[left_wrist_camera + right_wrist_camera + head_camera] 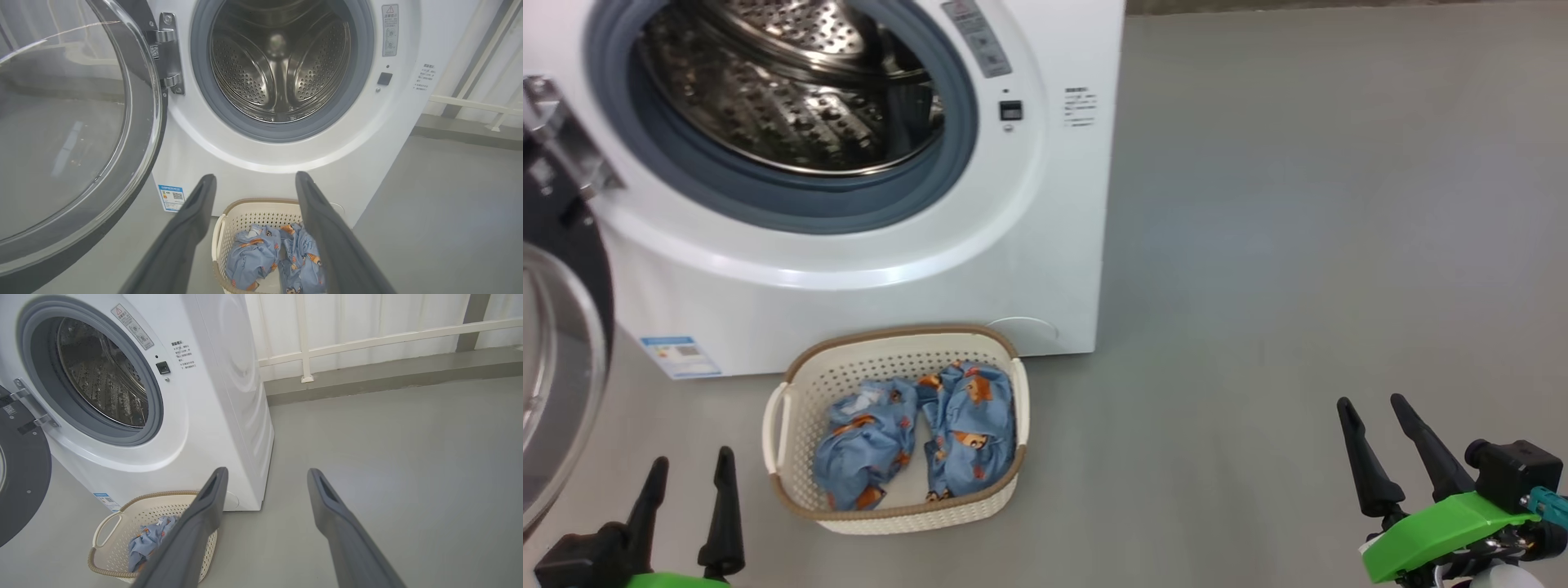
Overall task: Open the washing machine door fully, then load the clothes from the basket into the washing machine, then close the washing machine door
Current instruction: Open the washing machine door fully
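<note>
Grey smooth floor all round; far left, washing machine door stands swung open on its metal hinge, black rim and clear glass bowl toward the camera; left gripper at lower left, just left of the basket, fingers spread wide, holding nothing; blue label sticker on the machine's lower left front; washing machine white, steel perforated drum exposed, grey-blue door seal ringing the opening; basket on the floor just in front of the machine, cream with brown rim; clothes inside it, two light blue bear-print bundles side by side, touching; right gripper at lower right, well apart from the basket, over bare floor, fingers parted, holding nothing; white railing behind in the right wrist view.
</note>
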